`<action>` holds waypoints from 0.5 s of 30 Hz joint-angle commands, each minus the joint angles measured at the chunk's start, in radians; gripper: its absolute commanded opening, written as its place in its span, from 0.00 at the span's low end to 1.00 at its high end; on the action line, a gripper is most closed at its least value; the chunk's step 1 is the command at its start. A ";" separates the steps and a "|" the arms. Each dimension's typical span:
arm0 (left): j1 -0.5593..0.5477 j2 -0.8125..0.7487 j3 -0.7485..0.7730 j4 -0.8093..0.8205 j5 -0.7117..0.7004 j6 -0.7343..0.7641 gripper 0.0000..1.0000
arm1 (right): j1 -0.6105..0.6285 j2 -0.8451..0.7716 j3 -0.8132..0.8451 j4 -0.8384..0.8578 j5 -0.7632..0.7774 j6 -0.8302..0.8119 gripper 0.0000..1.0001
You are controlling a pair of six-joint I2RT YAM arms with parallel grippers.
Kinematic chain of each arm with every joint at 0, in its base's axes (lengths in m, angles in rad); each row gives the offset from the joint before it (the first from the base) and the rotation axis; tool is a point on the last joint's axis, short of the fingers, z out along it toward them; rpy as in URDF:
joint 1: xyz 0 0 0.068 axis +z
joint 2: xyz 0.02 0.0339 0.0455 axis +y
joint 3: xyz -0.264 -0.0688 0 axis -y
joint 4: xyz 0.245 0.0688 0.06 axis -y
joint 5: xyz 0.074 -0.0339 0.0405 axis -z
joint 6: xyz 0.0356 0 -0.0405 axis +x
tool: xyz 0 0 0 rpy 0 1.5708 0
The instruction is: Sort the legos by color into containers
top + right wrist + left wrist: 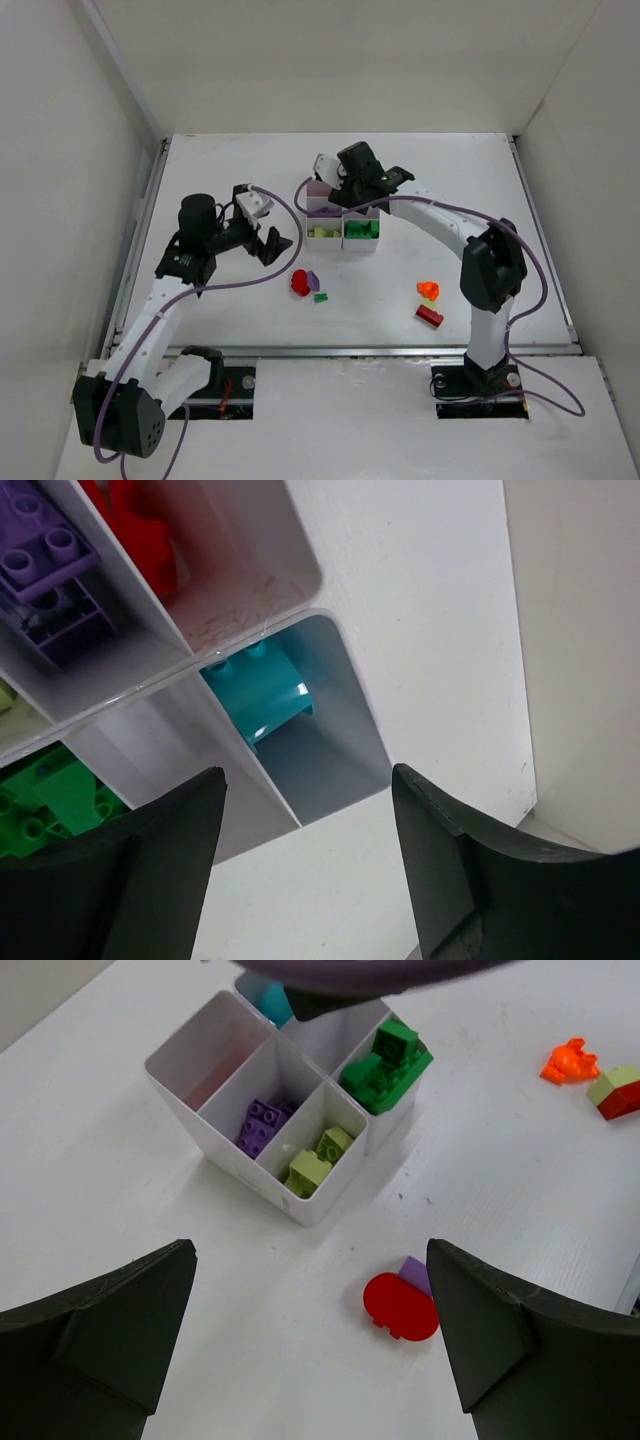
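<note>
the right tool (305, 780) hangs over the white tray (232, 1165), above the compartment at the tray's 1 o'clock corner in the top view. it is released, jaws apart with nothing between them, and a cyan brick (258, 688) lies tilted in that compartment beneath it, so this looks like the slot chosen for cyan. the other slots follow the same rule: purple bricks (262, 1125) share one, yellow-green bricks (318, 1157) fill the 7 o'clock corner, green bricks (385, 1060) are heaped at 5 o'clock, and a red piece (135, 525) sits in the slot beside the cyan one. the left tool (310, 1260) hovers at the tray's 9 o'clock, jaws wide and empty, probably kept clear of the other arm. loose on the bench (250, 180) at the tray's 6 o'clock lie a red disc (400, 1307) touching a purple piece (413, 1272), with a small green piece (320, 297) near them. an orange piece (570, 1060) and a red block (620, 1095) wait at 4 o'clock, unsorted.
</note>
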 commanded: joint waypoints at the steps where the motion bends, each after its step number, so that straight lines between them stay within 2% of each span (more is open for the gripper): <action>1: -0.004 -0.020 -0.013 -0.042 0.042 0.093 0.99 | 0.014 -0.102 0.039 0.017 0.046 0.045 0.73; 4: -0.004 -0.030 -0.013 -0.054 0.033 0.103 0.99 | 0.014 -0.172 0.048 0.029 0.076 0.166 0.74; 6: -0.004 -0.064 -0.035 -0.012 -0.019 0.020 0.99 | 0.014 -0.257 0.031 0.044 0.087 0.330 0.81; 7: -0.004 -0.078 -0.046 0.013 -0.047 -0.020 0.99 | 0.014 -0.292 0.013 0.054 0.098 0.387 0.87; 8: -0.004 -0.093 -0.060 0.038 -0.079 -0.058 0.99 | 0.025 -0.327 -0.048 0.084 0.098 0.442 1.00; 9: -0.004 -0.110 -0.094 0.090 -0.152 -0.093 0.99 | 0.025 -0.402 -0.088 0.103 0.087 0.547 1.00; 11: -0.004 -0.159 -0.127 0.128 -0.243 -0.192 0.99 | 0.074 -0.471 -0.181 0.148 0.102 0.629 1.00; 12: -0.004 -0.170 -0.140 0.138 -0.287 -0.218 0.99 | 0.103 -0.526 -0.282 0.193 0.133 0.677 1.00; 13: -0.004 -0.179 -0.152 0.138 -0.377 -0.241 0.99 | 0.140 -0.544 -0.327 0.205 0.179 0.690 1.00; 14: -0.004 -0.179 -0.152 0.138 -0.416 -0.274 0.99 | 0.227 -0.544 -0.360 0.205 0.313 0.702 1.00; 15: -0.004 -0.188 -0.152 0.122 -0.450 -0.285 0.99 | 0.270 -0.544 -0.378 0.168 0.380 0.714 1.00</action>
